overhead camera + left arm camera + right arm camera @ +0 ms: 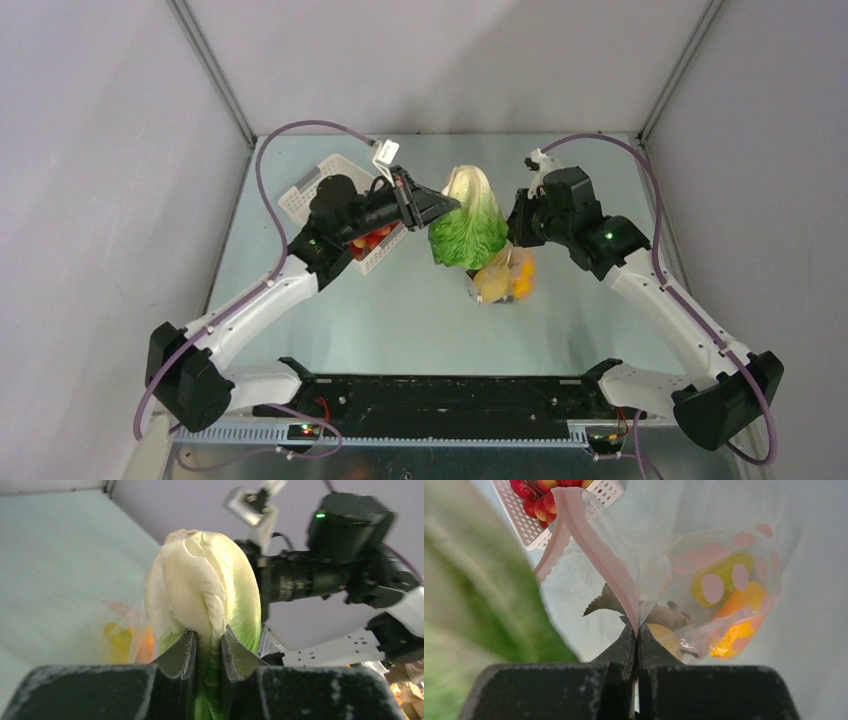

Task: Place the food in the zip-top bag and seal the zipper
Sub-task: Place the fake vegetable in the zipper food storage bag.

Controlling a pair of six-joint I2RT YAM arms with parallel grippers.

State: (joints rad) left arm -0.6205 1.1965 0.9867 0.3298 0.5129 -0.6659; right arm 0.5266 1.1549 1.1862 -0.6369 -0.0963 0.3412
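A toy cabbage [467, 222], white at the stem and green at the leaf end, hangs in the air above the table's middle. My left gripper [448, 205] is shut on it; in the left wrist view both fingers [181, 652] pinch the cabbage [205, 585] at its green end. The zip-top bag [506, 276] hangs below and to the right, with yellow food [720, 574], orange food [738, 626] and a brown piece [665, 615] inside. My right gripper [636, 632] is shut on the pink zipper [596, 555] strip at the bag's mouth, which gapes open.
The white lattice basket [312, 188] stands at the back left under my left arm, with several small red fruits [372, 238] in it. In the right wrist view the basket [531, 530] shows behind the bag's mouth. Grey walls close in the table on three sides.
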